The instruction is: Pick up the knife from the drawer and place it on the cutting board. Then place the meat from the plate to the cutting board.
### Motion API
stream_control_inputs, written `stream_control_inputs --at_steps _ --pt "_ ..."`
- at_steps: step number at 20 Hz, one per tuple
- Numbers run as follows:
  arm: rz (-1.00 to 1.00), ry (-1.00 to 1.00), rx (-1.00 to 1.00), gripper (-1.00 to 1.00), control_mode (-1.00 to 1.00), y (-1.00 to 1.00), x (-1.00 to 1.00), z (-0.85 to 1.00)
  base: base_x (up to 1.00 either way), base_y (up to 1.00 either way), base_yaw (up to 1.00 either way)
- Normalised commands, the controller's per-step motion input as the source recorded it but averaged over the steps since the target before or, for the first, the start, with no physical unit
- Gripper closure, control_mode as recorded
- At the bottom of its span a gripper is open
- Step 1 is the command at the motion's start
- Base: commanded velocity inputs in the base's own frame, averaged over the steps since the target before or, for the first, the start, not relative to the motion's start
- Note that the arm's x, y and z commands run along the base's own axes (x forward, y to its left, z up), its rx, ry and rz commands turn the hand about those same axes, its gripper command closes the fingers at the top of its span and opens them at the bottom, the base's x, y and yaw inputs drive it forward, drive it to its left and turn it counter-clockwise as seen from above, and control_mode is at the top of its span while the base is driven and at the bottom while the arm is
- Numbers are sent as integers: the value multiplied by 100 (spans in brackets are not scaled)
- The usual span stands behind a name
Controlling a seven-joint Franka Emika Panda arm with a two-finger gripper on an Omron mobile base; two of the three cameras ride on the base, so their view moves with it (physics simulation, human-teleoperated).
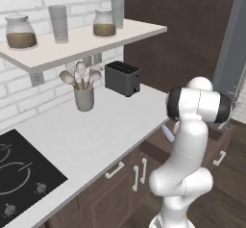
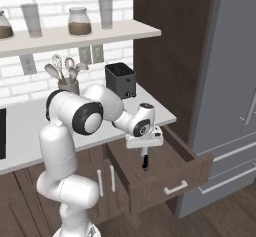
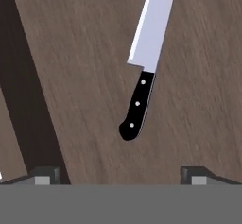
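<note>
Lying flat in drawer [image 2: 187,158], knife [image 3: 144,67], blade up-screen

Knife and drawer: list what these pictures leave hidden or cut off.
- Knife: in the hand view the blade tip runs off the top edge.
- Knife in the right base view: the open gripper above covers the blade, leaving the dark handle visible.
- Drawer: in the left base view the arm blocks most of it.

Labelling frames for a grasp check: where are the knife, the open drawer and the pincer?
knife [image 3: 137,108]: hand view, black handle.
drawer [image 2: 170,187]: right base view, front panel.
pincer [image 2: 144,151]: right base view, between open fingertips above the drawer.
</note>
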Motion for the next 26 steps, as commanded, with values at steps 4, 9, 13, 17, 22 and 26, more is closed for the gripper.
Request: stream_control_inputs --at_steps 4,9,13,17,22,26 --pt "0 0 0 -100 -100 0 38 -22 0 0 0" --pt "0 0 0 -100 -100 0 23 -27 0 0 0" --pt "0 0 0 -100 -100 -1 1 -32 0 0 0" --pt "0 0 1 -100 -100 -1 0 -36 0 0 0" --pt "0 0 0 -100 -100 -2 0 -35 0 0 0" --pt "-8 0 0 -100 -100 -16 9 -19 0 0 0"
